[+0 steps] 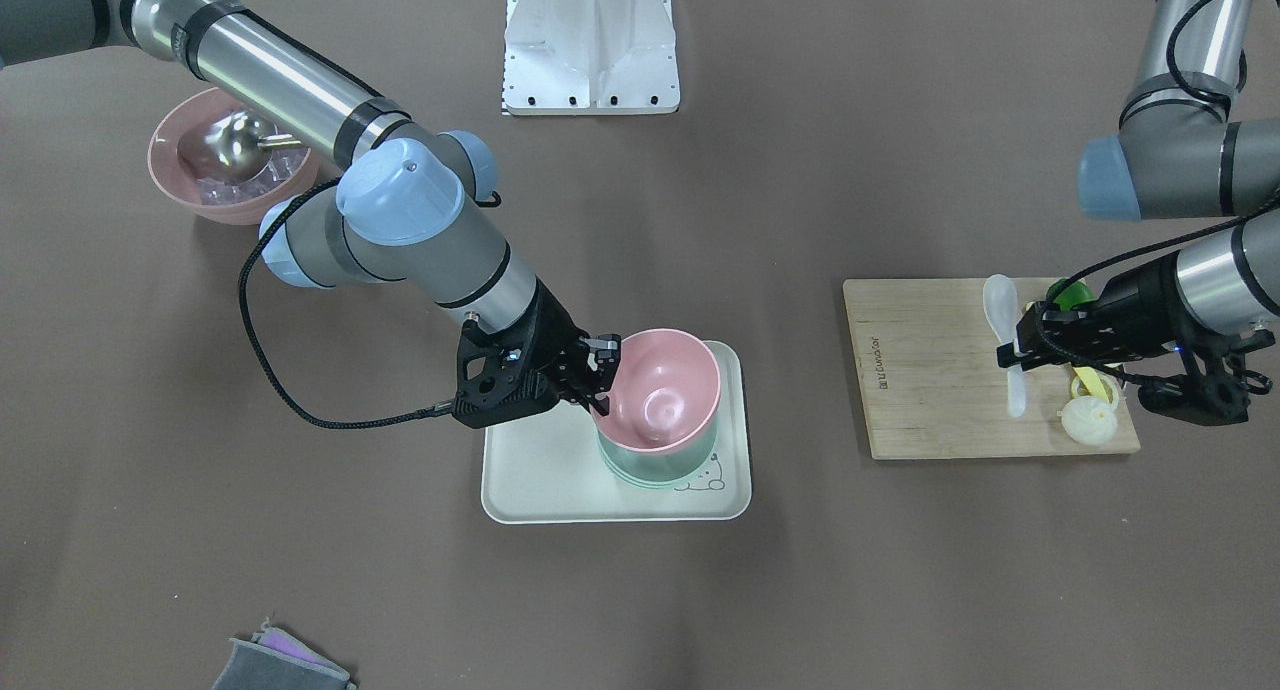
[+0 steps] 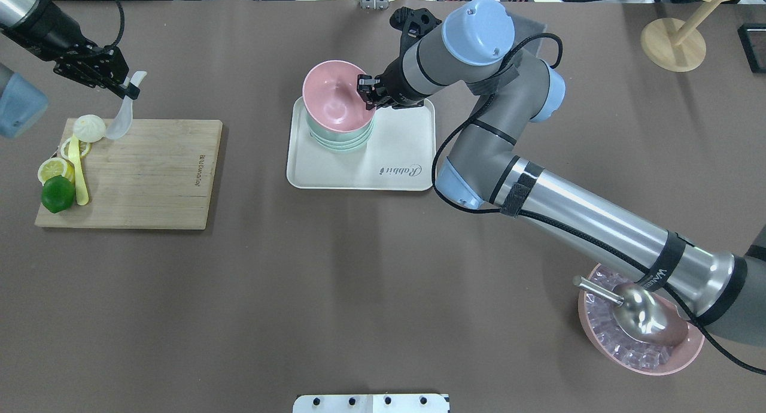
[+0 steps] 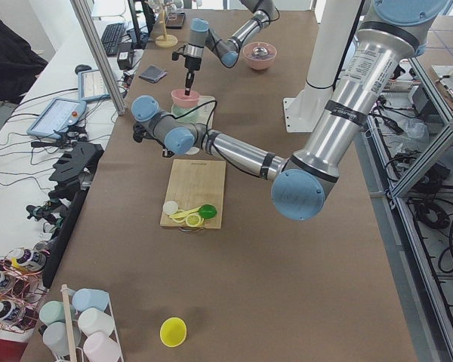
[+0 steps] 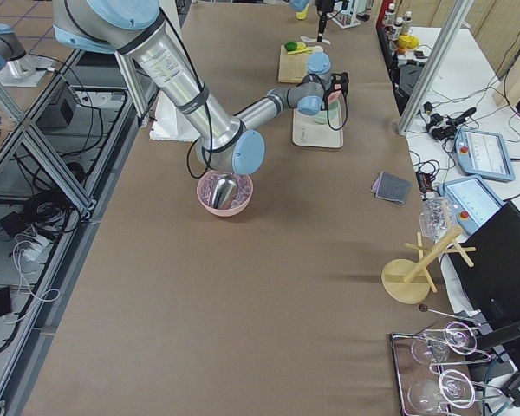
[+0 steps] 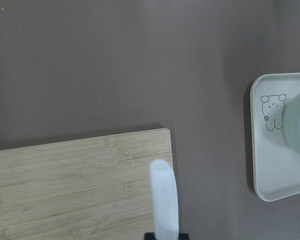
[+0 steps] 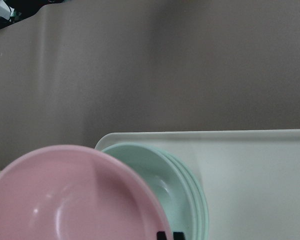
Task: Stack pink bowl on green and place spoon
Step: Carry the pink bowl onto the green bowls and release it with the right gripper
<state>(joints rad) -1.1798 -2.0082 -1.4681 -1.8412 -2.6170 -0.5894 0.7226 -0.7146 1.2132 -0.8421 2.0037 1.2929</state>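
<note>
Right arm (image 2: 598, 227) extended, elbow bent, wrist angled down over the tray (image 2: 383, 155). Right gripper (image 2: 369, 96) closed on the pink bowl (image 2: 335, 102) rim. Left arm (image 2: 36, 18) well off the tray, to the robot's left. Left gripper (image 2: 128, 90) points down, clamped on the spoon (image 2: 122, 117) handle.

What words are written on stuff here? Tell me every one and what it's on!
"Rabbit": in curly letters on the white tray, near its corner.
Brand mark on the wooden cutting board: too small to read.
White letters on the black strap around the right arm: too blurred to read.
The tray also has a little bear drawing, but that is a picture with no words.
</note>
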